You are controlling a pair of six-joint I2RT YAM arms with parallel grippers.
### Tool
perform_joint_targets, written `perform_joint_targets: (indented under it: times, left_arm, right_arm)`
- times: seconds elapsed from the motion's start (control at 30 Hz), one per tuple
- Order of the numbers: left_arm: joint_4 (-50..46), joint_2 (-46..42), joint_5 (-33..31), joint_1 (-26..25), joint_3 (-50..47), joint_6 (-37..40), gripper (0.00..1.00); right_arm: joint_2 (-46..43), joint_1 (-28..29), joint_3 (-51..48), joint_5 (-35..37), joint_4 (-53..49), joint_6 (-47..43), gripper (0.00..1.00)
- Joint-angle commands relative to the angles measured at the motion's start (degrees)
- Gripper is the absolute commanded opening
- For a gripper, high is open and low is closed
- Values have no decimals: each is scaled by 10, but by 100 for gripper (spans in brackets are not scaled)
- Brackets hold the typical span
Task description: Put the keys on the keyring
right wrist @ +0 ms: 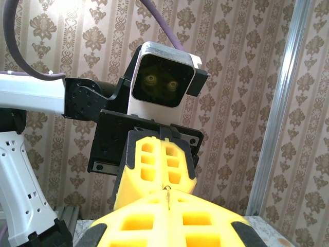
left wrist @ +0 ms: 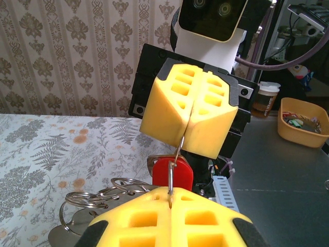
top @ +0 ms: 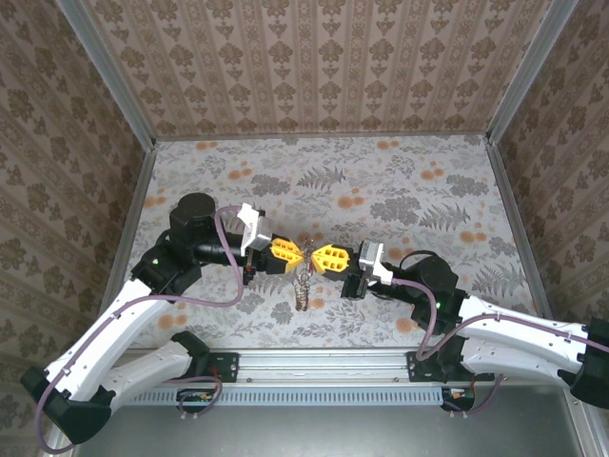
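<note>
Left gripper [left wrist: 169,198] is clamped on the keyring [left wrist: 174,163], a thin wire loop running up at 12 o'clock into the right gripper [left wrist: 186,126], which is also clamped on it. Red-headed key [left wrist: 181,174] sits just behind the loop, with spare rings [left wrist: 97,198] at its 9 o'clock. Top view: gripper tips meet nose to nose, and the keys [top: 303,288] dangle at 6 o'clock over the floral table [top: 428,190].

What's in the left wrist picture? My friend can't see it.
The left end effector, at the bottom, and the right end effector facing it both pinch a thin keyring. A red key sits at the ring, with more silver rings lower left.
</note>
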Motion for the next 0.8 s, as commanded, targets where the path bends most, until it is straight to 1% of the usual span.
perform_joint_targets:
  times: [0.0,0.77]
  left_arm:
    - [22,-9,11,1,0,-4,0]
    - [22,-11,9,1,0,-4,0]
  right_arm:
    - [4,4,0,12,31,7,0]
    - [-3,4,-2,19,28,1,0]
